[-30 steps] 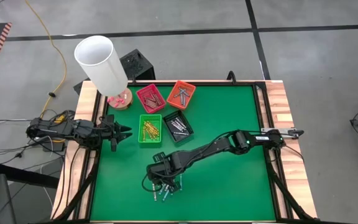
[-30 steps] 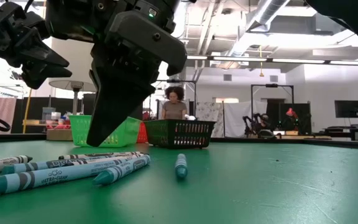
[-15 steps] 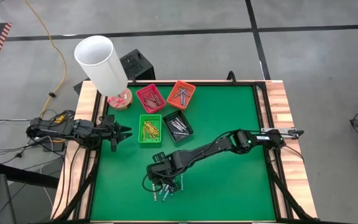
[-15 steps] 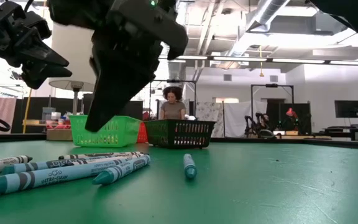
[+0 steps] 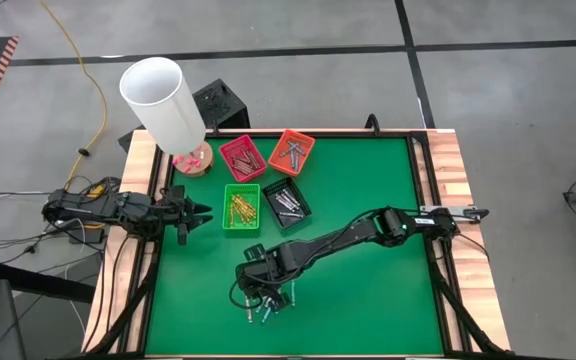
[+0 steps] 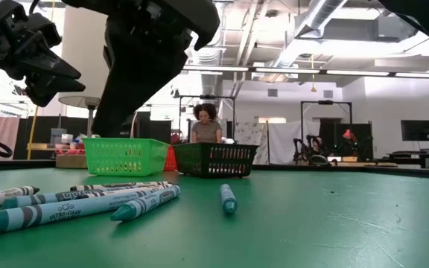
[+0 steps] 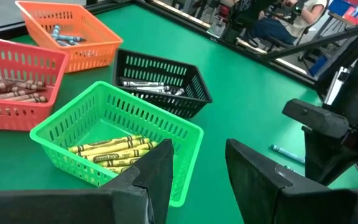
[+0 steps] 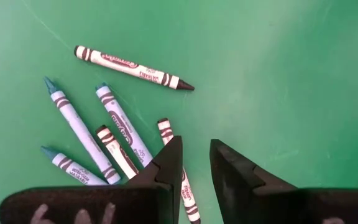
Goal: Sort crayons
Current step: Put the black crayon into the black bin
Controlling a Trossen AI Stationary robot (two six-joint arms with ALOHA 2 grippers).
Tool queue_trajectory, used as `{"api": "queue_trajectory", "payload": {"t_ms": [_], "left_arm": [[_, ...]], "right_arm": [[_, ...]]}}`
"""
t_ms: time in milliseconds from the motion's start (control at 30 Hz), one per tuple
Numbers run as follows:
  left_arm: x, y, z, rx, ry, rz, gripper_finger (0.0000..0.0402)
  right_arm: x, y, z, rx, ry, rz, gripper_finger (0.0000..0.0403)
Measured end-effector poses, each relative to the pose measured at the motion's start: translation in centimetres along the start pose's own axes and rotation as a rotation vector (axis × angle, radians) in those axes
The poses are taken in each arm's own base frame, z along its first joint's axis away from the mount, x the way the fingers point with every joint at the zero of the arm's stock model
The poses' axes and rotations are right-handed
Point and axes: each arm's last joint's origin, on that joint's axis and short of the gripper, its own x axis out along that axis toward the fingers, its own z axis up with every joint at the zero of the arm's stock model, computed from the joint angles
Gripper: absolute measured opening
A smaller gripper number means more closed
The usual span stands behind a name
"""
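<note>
Several loose crayons (image 8: pixel 120 127), blue and brown, lie flat on the green mat (image 5: pixel 368 290) near its front edge; from table height they show as blue sticks (image 6: pixel 73 205), one (image 6: pixel 228 198) lying apart. My right gripper (image 8: pixel 196 144) hangs just above them, pointing steeply down. It is open by a narrow gap with nothing between the fingers, and a brown crayon (image 8: pixel 168 134) lies on the mat below. My left gripper (image 7: pixel 199 149) waits open at the table's left edge (image 5: pixel 196 213), facing the trays.
Four small trays stand at the far left of the mat: red (image 5: pixel 242 157) with brown crayons, orange (image 5: pixel 291 152) with blue, green (image 5: pixel 241 207) with yellow, black (image 5: pixel 286 204) with grey-white. A white cylinder (image 5: pixel 163 100) stands at the far left corner. The mat's right half is bare.
My right gripper has risen from the crayon pile, still pointing steeply down. The single blue crayon lying apart from the pile has shifted a little toward the table's right, then lain still.
</note>
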Motion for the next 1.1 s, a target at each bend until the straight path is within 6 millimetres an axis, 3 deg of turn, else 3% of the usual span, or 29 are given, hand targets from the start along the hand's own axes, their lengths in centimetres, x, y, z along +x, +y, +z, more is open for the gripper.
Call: {"api": "queue_trajectory", "payload": {"t_ms": [567, 833, 1100], "left_arm": [[0.0, 0.0, 0.0, -0.006, 0.0, 0.0, 0.0137], [0.0, 0.0, 0.0, -0.003, 0.0, 0.0, 0.0137], [0.0, 0.0, 0.0, 0.017, 0.0, 0.001, 0.0137]], "right_arm": [[0.2, 0.6, 0.0, -0.033, 0.0, 0.018, 0.0097], [2.6, 0.5, -1.5, -0.026, 0.019, 0.014, 0.0097], [3.0, 0.7, -1.8, -0.032, 0.027, 0.013, 0.0097]]}}
